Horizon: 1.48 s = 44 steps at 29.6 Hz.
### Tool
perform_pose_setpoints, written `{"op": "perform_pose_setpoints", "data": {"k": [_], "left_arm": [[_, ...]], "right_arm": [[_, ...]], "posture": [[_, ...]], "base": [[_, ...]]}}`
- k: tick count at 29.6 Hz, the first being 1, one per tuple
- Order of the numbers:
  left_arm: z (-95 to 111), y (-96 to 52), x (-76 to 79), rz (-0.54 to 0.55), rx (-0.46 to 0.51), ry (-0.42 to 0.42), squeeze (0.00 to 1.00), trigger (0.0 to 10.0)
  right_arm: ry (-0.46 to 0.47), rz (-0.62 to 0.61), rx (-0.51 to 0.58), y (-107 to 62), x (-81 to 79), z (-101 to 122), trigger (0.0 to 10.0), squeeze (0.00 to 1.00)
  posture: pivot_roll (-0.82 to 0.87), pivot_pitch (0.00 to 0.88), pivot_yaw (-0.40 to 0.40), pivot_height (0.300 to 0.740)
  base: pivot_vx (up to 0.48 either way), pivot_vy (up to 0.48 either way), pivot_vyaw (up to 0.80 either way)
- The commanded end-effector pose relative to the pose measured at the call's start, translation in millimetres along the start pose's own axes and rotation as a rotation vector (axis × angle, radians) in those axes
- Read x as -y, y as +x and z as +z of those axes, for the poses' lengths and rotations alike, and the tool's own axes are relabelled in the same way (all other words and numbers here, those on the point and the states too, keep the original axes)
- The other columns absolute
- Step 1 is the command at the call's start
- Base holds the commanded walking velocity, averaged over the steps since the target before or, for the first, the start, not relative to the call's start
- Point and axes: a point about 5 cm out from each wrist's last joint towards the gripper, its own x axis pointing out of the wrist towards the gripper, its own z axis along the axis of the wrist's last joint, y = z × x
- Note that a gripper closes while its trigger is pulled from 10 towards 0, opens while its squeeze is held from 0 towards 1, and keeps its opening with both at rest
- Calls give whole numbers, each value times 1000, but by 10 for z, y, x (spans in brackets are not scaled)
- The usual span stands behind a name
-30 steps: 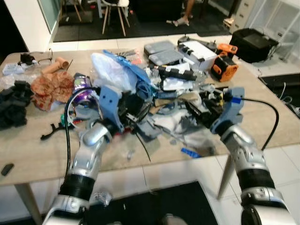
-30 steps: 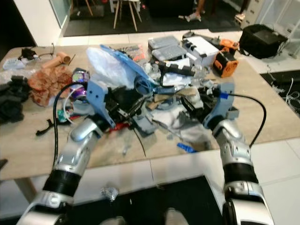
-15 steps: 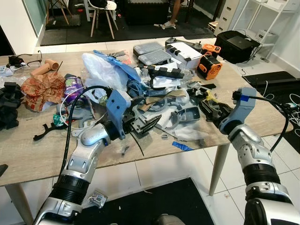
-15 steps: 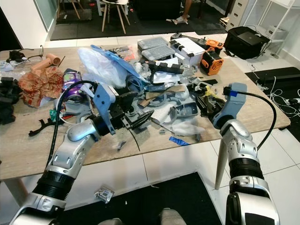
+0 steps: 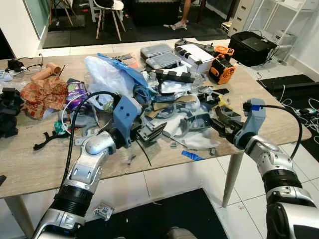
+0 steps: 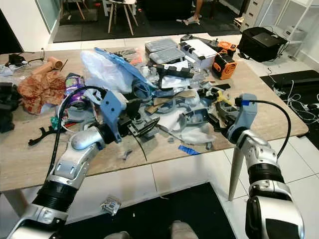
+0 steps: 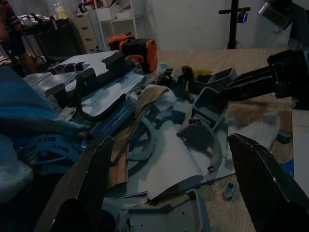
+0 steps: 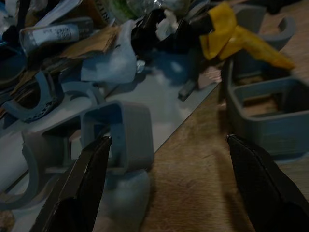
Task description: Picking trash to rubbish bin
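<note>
A heap of trash covers the middle of the wooden table (image 5: pixel 40 164): grey plastic brackets (image 7: pixel 205 140), a white sheet (image 7: pixel 169 164), cardboard strips (image 5: pixel 169 103), a clear and blue plastic bag (image 5: pixel 112 74) and a yellow scrap (image 8: pixel 231 34). My left gripper (image 5: pixel 152 133) hovers at the heap's near left side, open with nothing between its fingers (image 7: pixel 91 179). My right gripper (image 5: pixel 220 124) is at the heap's right edge, open and empty, beside a grey rectangular frame (image 8: pixel 263 111) and a grey bracket (image 8: pixel 123 128). A small blue scrap (image 5: pixel 192 156) lies near the table's front edge.
An orange tool (image 5: pixel 222 72) and grey cases (image 5: pixel 159 52) stand at the back of the table. Crumpled brown paper (image 5: pixel 45 94) and black cloth (image 5: pixel 7 112) lie at the left. On the floor lie a crumpled wrapper (image 5: pixel 103 211) and a black bag (image 5: pixel 255 45).
The camera has pulled back and shifted. Both grippers have shifted a little, the right one also lower, still open and empty.
</note>
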Motion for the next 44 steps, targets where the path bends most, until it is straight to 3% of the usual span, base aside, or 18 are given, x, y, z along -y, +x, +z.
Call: {"op": "perform_pose_setpoints", "data": {"k": [1,12,13,15,16,17,35,40,44], "left_arm": [[13,-25,-5,-9,-15,19,0,10000],[24,-46,-9,-4,-23,35,0,10000],[24,-49,-11,-1,-25,37,0,10000],[24,-49,-12,1,-25,37,0,10000],[25,-48,-12,4,-26,38,0,10000],[25,-45,-12,5,-26,38,0,10000],[28,-32,-19,16,-31,46,0,10000],[37,-30,-27,23,-25,46,0,10000],[53,-30,-34,37,-8,34,0,10000]], "right_arm": [[2,-5,-13,-2,27,-14,10000,0],[4,9,-38,31,-7,-88,10000,0],[5,21,-30,43,-24,-81,7569,0],[6,26,-25,48,-33,-77,7569,0],[3,29,-18,55,-40,-74,314,0],[3,29,-15,57,-42,-73,0,0],[-1,41,50,62,-42,43,0,0],[37,87,143,65,-83,190,0,0],[105,197,284,49,-187,426,0,0]], "posture": [[-70,0,-14,740],[-57,0,-10,740],[-58,0,-8,740],[-58,0,-8,740],[-58,0,-8,740],[-57,0,-9,740],[-60,0,-10,740],[-60,0,-11,740],[-64,0,-12,740]], "base": [[0,0,0],[0,0,0],[0,0,0],[0,0,0],[0,0,0],[0,0,0],[0,0,0],[0,0,0],[0,0,0]]}}
